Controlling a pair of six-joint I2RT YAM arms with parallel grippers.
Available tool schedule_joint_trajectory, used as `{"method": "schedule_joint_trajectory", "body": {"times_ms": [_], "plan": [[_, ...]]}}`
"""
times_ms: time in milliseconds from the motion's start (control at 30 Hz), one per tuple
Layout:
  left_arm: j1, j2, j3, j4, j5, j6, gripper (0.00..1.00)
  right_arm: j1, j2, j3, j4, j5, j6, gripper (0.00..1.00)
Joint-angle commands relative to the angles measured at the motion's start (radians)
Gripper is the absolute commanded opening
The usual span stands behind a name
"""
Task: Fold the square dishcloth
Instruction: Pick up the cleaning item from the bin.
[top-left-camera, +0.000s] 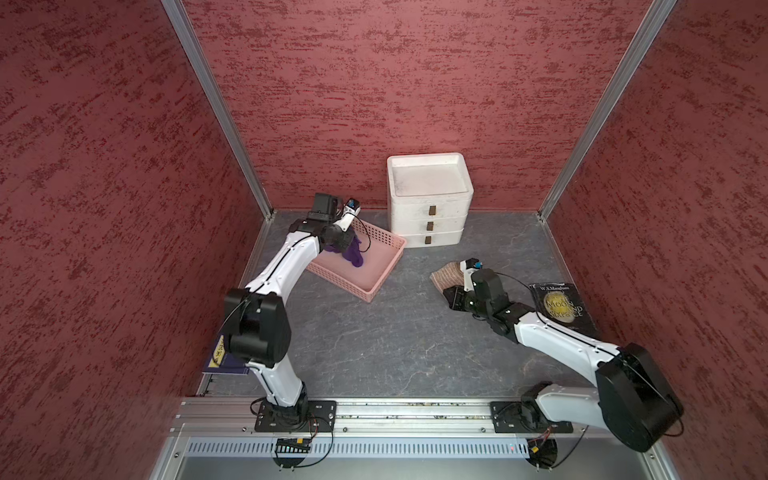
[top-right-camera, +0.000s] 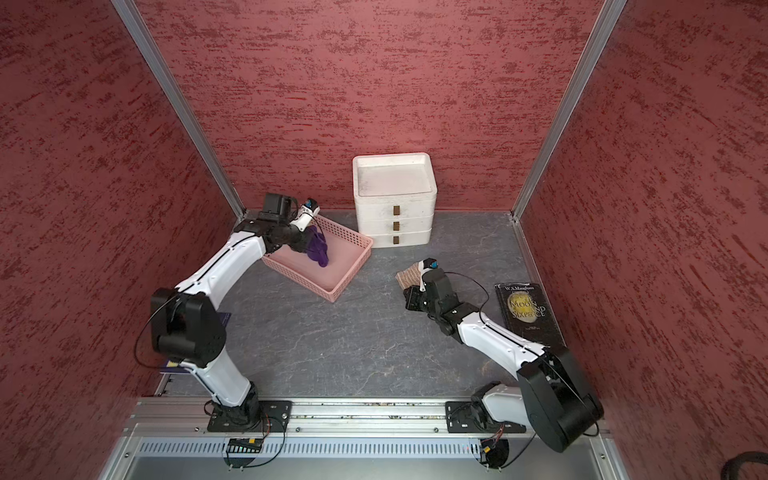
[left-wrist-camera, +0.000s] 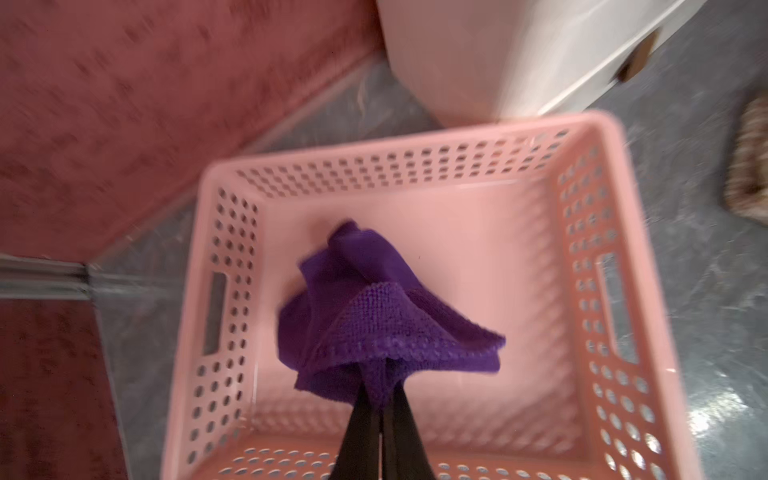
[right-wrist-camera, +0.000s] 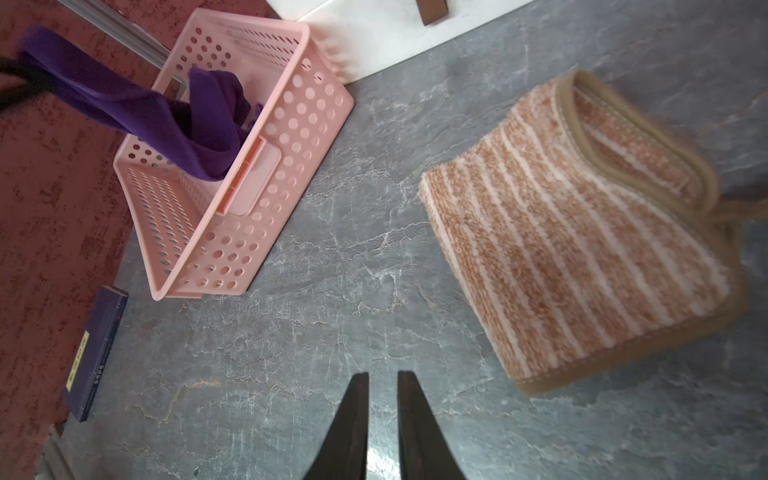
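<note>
**Status: Purple Dishcloth Clamped Over Basket**

The left gripper (left-wrist-camera: 380, 401) is positioned above the pink basket (left-wrist-camera: 415, 166). Its jaws are pressed together on a bunched edge of the purple dishcloth (left-wrist-camera: 374, 328). The cloth is crumpled and hangs from the fingertips into the basket interior. In both top views the purple dishcloth (top-left-camera: 354, 254) (top-right-camera: 319, 251) is seen draped below the left wrist, within the basket walls. Whether its lower end touches the basket floor cannot be determined.

The right gripper (right-wrist-camera: 383, 376) is held low over the grey table (right-wrist-camera: 332, 311). Its jaws are set slightly apart, with a narrow gap between them, and nothing is gripped. A striped orange cloth (right-wrist-camera: 573, 232) lies folded on the table just beside this gripper, apart from the fingertips.

The basket is placed near the rear left corner of the table, beside the white drawer unit (top-left-camera: 428, 199). A dark book (top-left-camera: 561, 307) lies flat near the right wall, partly covered by the right arm. A dark blue book is located at the left wall.
</note>
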Motion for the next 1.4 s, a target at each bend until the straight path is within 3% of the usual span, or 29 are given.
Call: {"method": "schedule_joint_trajectory", "body": {"times_ms": [0,233,400,600,700,800,967,1167,1367], "plan": [[-0.081,-0.159,-0.062,0.034,-0.051,0.088,0.0,0.03,-0.039,-0.024,0.036,0.069,-0.063,0.18],[-0.334,-0.508,-0.121,-0.179,-0.022,0.11,0.0,0.042,-0.111,-0.083,0.103,0.051,-0.071,0.23],[-0.508,-0.666,-0.158,-0.32,0.024,0.085,0.0,0.099,-0.2,-0.092,0.096,0.075,-0.107,0.29],[-0.515,-0.769,-0.274,-0.407,0.19,0.097,0.0,0.181,-0.349,-0.09,0.019,0.151,-0.135,0.42],[-0.518,-0.763,-0.411,-0.39,0.24,0.119,0.0,0.19,-0.383,-0.094,-0.034,0.181,-0.126,0.43],[-0.513,-0.712,-0.511,-0.338,0.212,0.13,0.0,0.2,-0.381,-0.092,-0.086,0.2,-0.11,0.43],[-0.498,-0.701,-0.522,-0.32,0.291,0.142,0.0,0.25,-0.351,-0.102,-0.113,0.157,-0.093,0.44],[-0.495,-0.803,-0.515,-0.411,0.365,0.255,0.0,0.395,-0.208,-0.109,-0.02,0.052,-0.15,0.54],[-0.488,-0.885,-0.502,-0.651,0.411,0.403,0.0,0.521,0.04,-0.004,0.044,-0.041,-0.271,0.58]]}}
